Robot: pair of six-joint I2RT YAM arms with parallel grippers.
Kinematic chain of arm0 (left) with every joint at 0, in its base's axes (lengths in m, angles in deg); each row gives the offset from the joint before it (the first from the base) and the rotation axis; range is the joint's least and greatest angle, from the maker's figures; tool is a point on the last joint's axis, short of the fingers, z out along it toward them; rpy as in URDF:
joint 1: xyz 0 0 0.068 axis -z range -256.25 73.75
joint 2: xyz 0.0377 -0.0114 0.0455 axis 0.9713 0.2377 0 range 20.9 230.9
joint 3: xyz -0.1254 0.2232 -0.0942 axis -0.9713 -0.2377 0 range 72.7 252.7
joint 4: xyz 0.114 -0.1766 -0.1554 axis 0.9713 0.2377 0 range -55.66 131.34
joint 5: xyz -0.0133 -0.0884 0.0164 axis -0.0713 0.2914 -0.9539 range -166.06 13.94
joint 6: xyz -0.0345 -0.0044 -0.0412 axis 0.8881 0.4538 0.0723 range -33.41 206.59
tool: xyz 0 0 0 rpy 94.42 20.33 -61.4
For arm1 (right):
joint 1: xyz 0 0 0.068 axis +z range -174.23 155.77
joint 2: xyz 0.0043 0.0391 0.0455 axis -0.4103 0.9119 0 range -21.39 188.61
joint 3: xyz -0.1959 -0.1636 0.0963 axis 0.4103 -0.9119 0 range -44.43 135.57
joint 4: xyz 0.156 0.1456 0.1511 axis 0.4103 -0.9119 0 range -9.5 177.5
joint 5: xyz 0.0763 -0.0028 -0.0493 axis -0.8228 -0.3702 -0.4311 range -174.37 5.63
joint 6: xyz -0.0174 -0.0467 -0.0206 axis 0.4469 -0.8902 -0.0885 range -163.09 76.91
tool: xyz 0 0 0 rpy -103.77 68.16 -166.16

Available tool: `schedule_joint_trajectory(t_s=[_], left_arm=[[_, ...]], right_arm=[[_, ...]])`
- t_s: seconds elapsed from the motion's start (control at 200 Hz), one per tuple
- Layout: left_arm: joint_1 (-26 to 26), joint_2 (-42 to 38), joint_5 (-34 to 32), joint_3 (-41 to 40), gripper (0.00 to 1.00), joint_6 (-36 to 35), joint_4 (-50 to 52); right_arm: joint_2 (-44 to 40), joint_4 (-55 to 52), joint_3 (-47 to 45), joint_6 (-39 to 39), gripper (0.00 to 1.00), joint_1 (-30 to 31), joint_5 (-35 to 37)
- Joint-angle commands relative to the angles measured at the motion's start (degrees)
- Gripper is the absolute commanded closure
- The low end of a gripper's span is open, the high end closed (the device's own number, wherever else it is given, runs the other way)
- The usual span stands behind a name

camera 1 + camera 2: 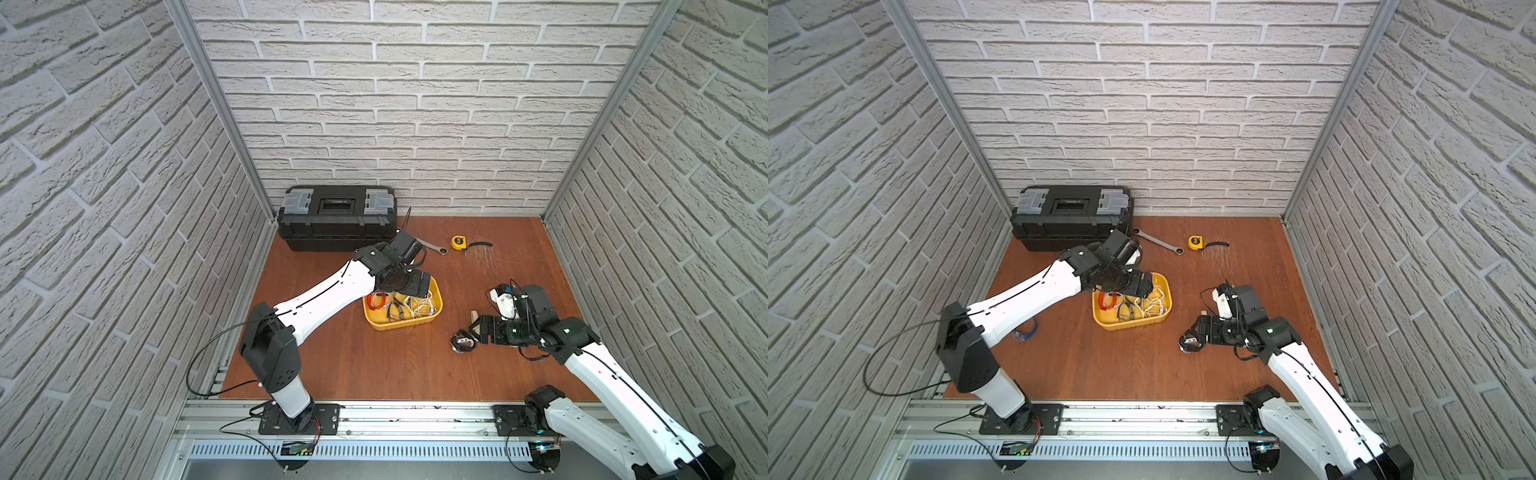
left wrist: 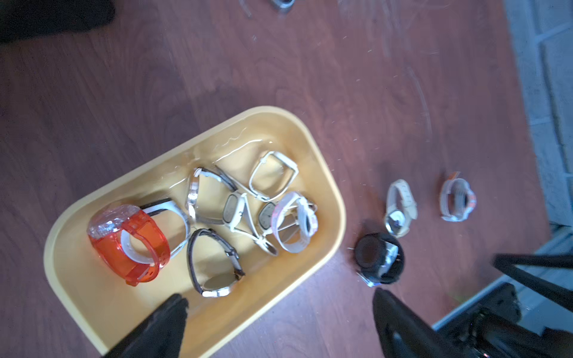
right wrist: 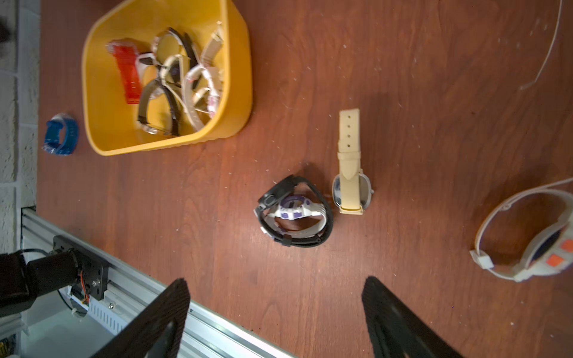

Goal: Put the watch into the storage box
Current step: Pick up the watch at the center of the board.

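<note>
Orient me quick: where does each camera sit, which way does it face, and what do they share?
Top views: high over the front rail, looking down toward the back wall; left arm, right arm and the box show.
Left wrist: above the box, looking down into it; open left pincer shows.
Right wrist: over the table, looking down at the black watch; open right pincer shows.
Shared: both wrist views see the box and black watch.
</note>
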Motion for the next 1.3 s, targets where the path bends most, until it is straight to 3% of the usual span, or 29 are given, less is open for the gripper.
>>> schedule_joint_trajectory(t_s=[0.0,0.18,0.38,0.665,0.775,1.04,1.2,1.295], left_arm=[[3.14,-5.48,-0.33,-1.46,0.02,-2.11,-2.99],[9.19,-14.84,-2.61,-9.86,0.02,-0.92,-7.39],[18.25,-24.60,-7.83,-21.03,0.02,0.57,-12.20],[30.89,-29.89,-13.85,-30.08,0.02,0.76,-13.79],[32.60,-29.69,-15.07,-31.00,0.02,1.09,-14.38],[33.73,-29.55,-16.21,-30.21,0.02,0.19,-15.23],[33.90,-30.02,-16.88,-30.55,0.02,0.39,-14.61],[33.90,-30.61,-17.20,-30.89,0.02,0.51,-14.52]], right_arm=[[1.89,7.96,-2.36,-0.59,0.19,-4.14,-4.72],[7.44,17.56,-5.71,-2.04,0.28,-7.21,-7.98],[13.84,21.36,-6.08,-5.11,0.40,-9.19,-9.58],[17.09,22.81,-6.90,-7.03,0.44,-11.26,-9.72],[19.17,23.41,-6.61,-6.93,0.44,-11.53,-10.49],[23.48,24.92,-6.44,-6.43,0.56,-11.54,-11.91],[24.15,25.82,-6.74,-6.29,0.72,-11.53,-12.42],[24.09,25.91,-6.78,-6.36,0.77,-11.53,-12.65]])
